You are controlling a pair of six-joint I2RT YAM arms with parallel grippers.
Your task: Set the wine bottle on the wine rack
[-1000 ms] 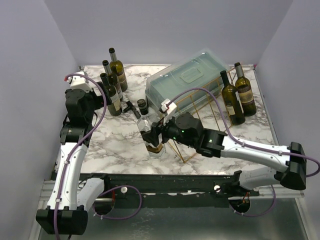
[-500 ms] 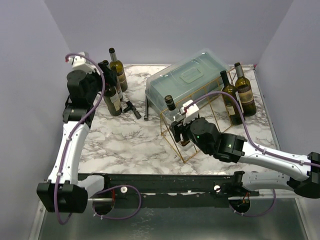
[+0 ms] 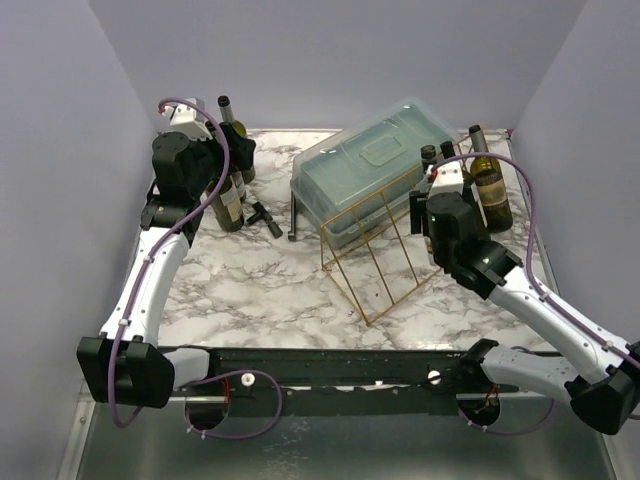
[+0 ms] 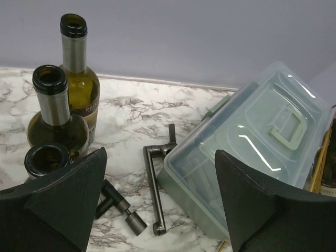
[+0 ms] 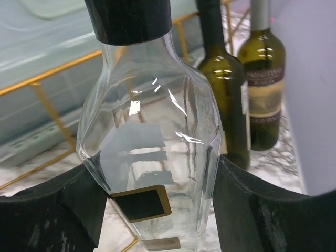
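My right gripper (image 3: 432, 207) is shut on a clear glass wine bottle (image 5: 149, 142) with a black cap (image 5: 128, 18) and a small black label. It holds the bottle upright above the back right end of the gold wire wine rack (image 3: 375, 255). The rack's gold bars (image 5: 44, 100) show behind the bottle in the right wrist view. My left gripper (image 3: 218, 150) is open and empty, raised beside the green bottles at the back left. In its wrist view the left gripper (image 4: 157, 210) looks down on the marble.
A translucent bluish lidded box (image 3: 375, 165) stands behind the rack. Two green bottles (image 3: 490, 185) stand at the back right, close to the held bottle. Several green bottles (image 3: 228, 190) stand back left. A dark metal lever (image 4: 154, 189) and a small dark opener (image 4: 121, 207) lie between them.
My right arm has carried the clear bottle from the rack's front left across to its back right end. My left arm has swung up and back toward the left bottles.
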